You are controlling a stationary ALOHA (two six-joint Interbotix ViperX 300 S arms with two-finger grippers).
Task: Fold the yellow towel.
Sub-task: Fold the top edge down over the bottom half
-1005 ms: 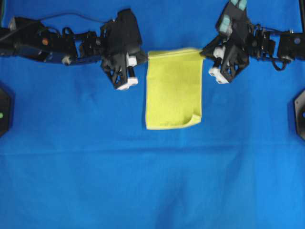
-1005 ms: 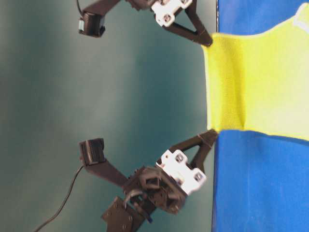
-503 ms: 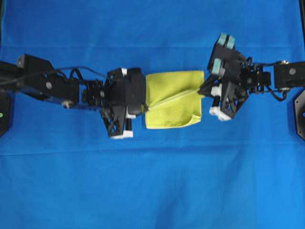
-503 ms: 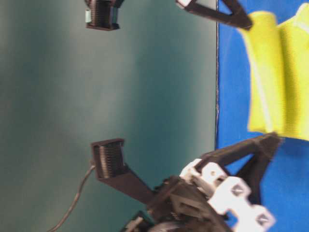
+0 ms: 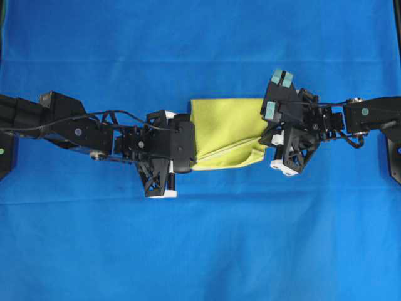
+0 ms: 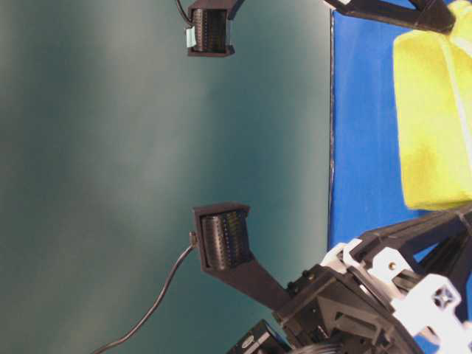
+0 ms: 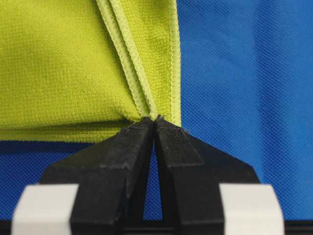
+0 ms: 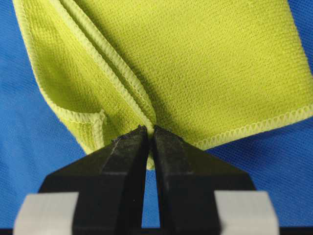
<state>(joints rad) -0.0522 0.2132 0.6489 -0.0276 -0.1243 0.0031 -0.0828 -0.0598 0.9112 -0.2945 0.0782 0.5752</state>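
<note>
The yellow towel (image 5: 225, 132) lies folded over on the blue cloth between my two grippers, its stitched hem running diagonally across the top layer. It also shows in the table-level view (image 6: 435, 125). My left gripper (image 5: 191, 160) is shut on the towel's left corner; in the left wrist view (image 7: 155, 120) the hems (image 7: 132, 68) meet at the closed tips. My right gripper (image 5: 266, 138) is shut on the right corner; in the right wrist view (image 8: 150, 129) the towel (image 8: 195, 63) spreads beyond the tips, with a small curled flap (image 8: 83, 125) at the left.
The blue tablecloth (image 5: 200, 238) covers the whole table. Black arm bases sit at the left edge (image 5: 5, 153) and right edge (image 5: 395, 150). In the table-level view a wrist camera (image 6: 221, 236) and the table edge (image 6: 330, 147) show against a teal wall.
Both grippers have carried the towel's far edge toward the near edge, folding it over. The towel went from a long rectangle to a shorter doubled one.
</note>
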